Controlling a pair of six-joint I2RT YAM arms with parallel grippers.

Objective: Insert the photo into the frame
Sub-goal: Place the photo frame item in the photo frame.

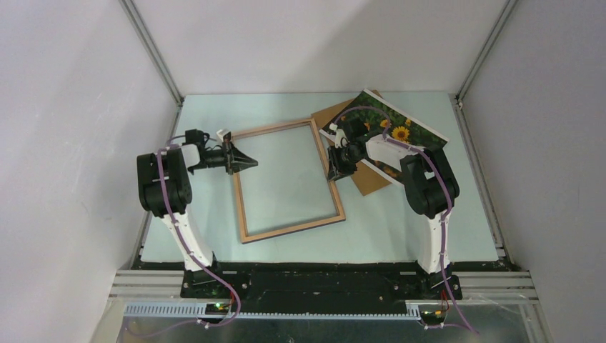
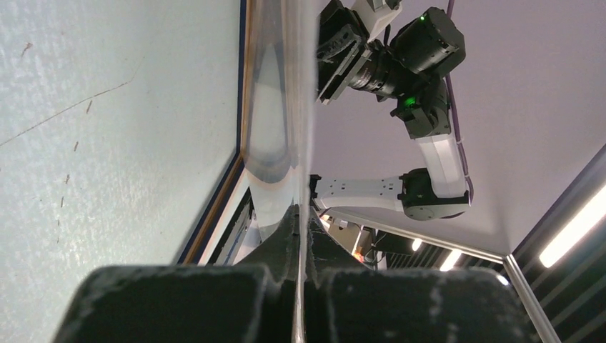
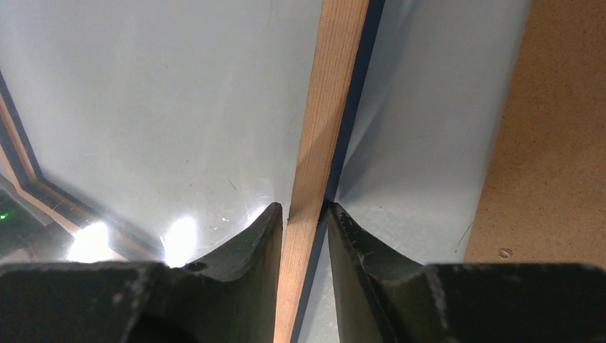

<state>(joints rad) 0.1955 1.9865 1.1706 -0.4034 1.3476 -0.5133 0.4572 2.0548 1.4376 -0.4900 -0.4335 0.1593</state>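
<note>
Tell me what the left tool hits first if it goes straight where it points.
Probably the right tool, straddling the far rail of the thin light-wood rectangular picture frame. The left tool points across the clear pane at it; if it runs lower than it looks, that rail comes first.

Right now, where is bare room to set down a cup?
Bare: the table strip between the frame and the near edge, and the far-left corner. Crowded: far right, with the photo, brown board and right arm.
</note>
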